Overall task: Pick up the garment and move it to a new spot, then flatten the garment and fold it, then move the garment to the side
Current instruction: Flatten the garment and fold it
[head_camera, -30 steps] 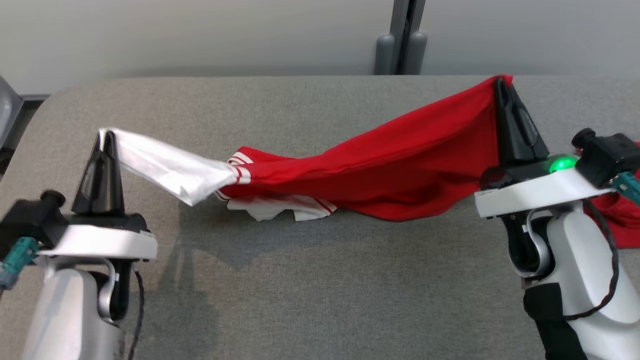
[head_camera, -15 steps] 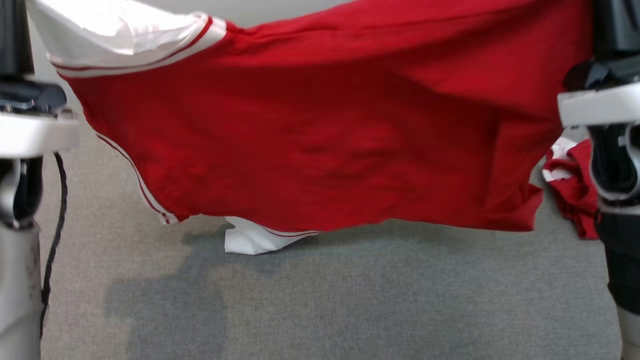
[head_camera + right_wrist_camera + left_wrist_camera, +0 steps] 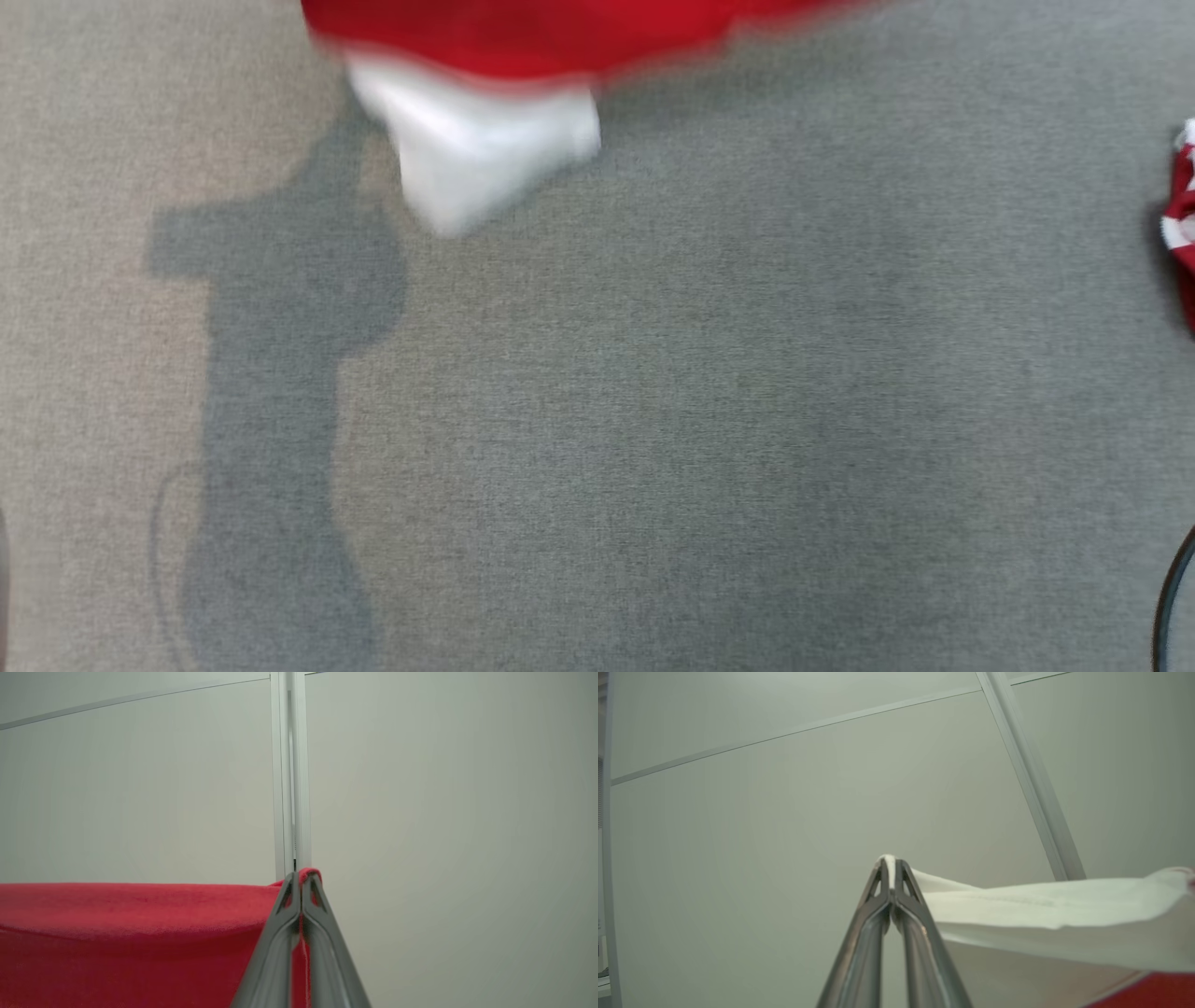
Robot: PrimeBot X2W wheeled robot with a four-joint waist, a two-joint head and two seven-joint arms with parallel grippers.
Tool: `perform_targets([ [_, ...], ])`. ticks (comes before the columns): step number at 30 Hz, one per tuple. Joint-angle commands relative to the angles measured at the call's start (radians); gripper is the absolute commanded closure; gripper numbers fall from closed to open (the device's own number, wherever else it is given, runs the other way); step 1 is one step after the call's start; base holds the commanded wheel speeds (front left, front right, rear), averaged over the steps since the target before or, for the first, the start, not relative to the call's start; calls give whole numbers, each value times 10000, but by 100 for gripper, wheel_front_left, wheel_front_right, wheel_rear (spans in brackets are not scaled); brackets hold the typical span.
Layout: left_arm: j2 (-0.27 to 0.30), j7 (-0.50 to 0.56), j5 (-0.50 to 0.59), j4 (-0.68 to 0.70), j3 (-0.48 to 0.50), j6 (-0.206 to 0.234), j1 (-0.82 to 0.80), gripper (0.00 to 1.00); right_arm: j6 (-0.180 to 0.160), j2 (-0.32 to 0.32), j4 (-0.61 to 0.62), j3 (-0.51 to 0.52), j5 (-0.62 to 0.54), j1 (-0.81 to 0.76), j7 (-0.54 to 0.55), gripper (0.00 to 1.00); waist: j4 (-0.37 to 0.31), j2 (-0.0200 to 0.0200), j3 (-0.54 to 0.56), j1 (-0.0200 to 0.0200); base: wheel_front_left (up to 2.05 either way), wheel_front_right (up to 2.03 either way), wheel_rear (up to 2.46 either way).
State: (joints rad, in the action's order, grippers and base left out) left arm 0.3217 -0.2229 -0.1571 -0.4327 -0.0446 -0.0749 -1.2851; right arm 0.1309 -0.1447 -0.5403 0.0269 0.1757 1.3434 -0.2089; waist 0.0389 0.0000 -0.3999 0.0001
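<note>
Shut left jaws hold the jersey [image 3: 117, 942] by its white sleeve [image 3: 1041, 905], shut right jaws its red edge [image 3: 309, 873]; lower both level, cloth taut between.

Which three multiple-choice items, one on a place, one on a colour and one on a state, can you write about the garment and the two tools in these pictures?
1. In the head view, where is the red and white fabric garment?
A) bottom centre
B) top edge
C) lower left corner

2. What colour is the cloth in the left tool?
A) white
B) blue
C) green

3. In what state is the right tool?
A) wide open and empty
B) open around a cup
C) shut on the garment

Answers:
1 B, the red cloth with its white part hangs at the top, above the grey fabric surface.
2 A, a white fold is pinched in it.
3 C, it is closed on a red edge.
</note>
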Motion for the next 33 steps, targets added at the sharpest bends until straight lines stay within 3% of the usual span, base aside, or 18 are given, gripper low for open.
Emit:
perform_targets([
  [1,49,-225,113,-245,32,70,-498,100,-4,-117,-383,245,-223,486,-291,100,198,0,-196,-1,0,0,0],
  [4,16,-386,6,-595,118,27,-673,100,-4,-292,-812,600,-362,859,-523,100,285,0,98,-1,0,0,0],
  [11,-363,-421,-471,-869,553,-133,1472,100,-6,-458,-2044,244,72,-1084,-570,100,359,0,648,-1,0,0,0],
  [22,-2259,-430,-815,-1212,1611,-253,8184,100,-18,-432,-3223,-533,2039,-6858,-582,100,479,0,1752,-1,0,0,0],
  [27,-2586,-430,-1041,-1381,1997,-234,10159,100,-18,-273,-3327,-944,2431,-8454,-583,100,407,0,2375,-1,0,0,0],
  [33,-2642,-430,-1428,-1446,1518,-122,11931,100,-28,-207,-3190,-1075,2724,-10115,-584,100,409,0,3346,-1,0,0,0],
])
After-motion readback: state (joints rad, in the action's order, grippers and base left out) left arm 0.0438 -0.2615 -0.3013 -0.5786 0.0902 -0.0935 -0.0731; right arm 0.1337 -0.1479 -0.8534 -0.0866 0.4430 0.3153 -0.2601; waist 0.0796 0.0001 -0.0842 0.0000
